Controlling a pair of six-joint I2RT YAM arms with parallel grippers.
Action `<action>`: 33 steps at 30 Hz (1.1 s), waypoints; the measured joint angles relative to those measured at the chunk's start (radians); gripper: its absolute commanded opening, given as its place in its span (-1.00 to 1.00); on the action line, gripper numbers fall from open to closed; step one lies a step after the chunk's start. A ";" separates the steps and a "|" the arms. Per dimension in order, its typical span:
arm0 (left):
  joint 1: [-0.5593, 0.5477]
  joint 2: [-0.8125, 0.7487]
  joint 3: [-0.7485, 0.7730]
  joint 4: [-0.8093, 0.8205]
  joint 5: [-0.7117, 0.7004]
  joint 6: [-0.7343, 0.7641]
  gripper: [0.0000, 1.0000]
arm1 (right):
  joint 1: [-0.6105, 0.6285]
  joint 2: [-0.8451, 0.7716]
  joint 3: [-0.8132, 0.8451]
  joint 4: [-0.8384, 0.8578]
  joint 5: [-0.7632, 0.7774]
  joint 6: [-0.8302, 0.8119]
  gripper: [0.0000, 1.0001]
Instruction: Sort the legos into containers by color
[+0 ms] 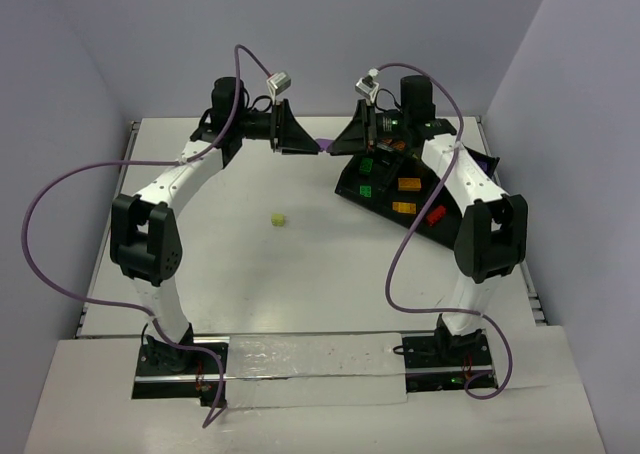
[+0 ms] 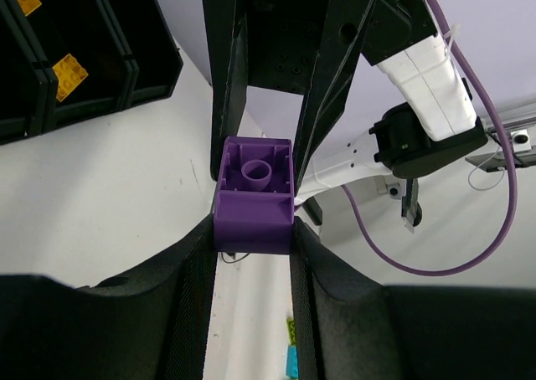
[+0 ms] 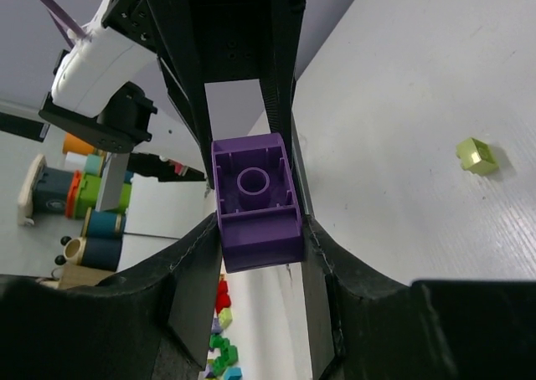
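Observation:
A purple lego (image 1: 325, 144) is held in the air at the back of the table between both grippers, which meet tip to tip. My left gripper (image 1: 307, 145) is shut on one end of it; in the left wrist view the purple lego (image 2: 254, 194) sits between my left gripper's (image 2: 254, 239) fingertips. My right gripper (image 1: 343, 143) is shut on the other end, as the right wrist view shows with the lego (image 3: 255, 200) in my right gripper (image 3: 260, 248). A yellow-green lego (image 1: 278, 219) lies alone mid-table, also in the right wrist view (image 3: 478, 156).
The black divided tray (image 1: 352, 189) lies at the back right, under the right arm, holding a green lego (image 1: 366, 164), orange legos (image 1: 408, 184) and a red lego (image 1: 436, 215). Its orange legos show in the left wrist view (image 2: 69, 71). Small red and green legos (image 3: 219, 346) show below the right jaws.

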 measured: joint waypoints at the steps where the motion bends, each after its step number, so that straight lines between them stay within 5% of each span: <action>1: 0.001 0.000 0.000 -0.001 -0.001 0.001 -0.21 | 0.000 0.000 -0.006 0.014 -0.001 0.009 -1.00; 3: 0.002 0.000 0.000 -0.008 -0.005 0.008 0.65 | 0.000 0.000 -0.014 0.026 -0.002 0.018 -1.00; 5: 0.002 0.000 0.004 -0.033 -0.014 0.025 0.98 | 0.000 0.000 -0.016 0.018 0.011 0.012 -1.00; 15: 0.089 -0.001 0.020 -0.275 -0.167 0.180 0.99 | -0.106 -0.015 -0.022 -0.216 0.318 -0.104 -1.00; 25: 0.146 -0.006 0.052 -0.490 -0.435 0.283 0.99 | -0.379 -0.243 -0.105 -0.387 1.090 -0.040 -1.00; 33: 0.144 -0.006 0.074 -0.589 -0.518 0.329 0.98 | -0.510 -0.251 -0.108 -0.413 1.349 -0.017 -1.00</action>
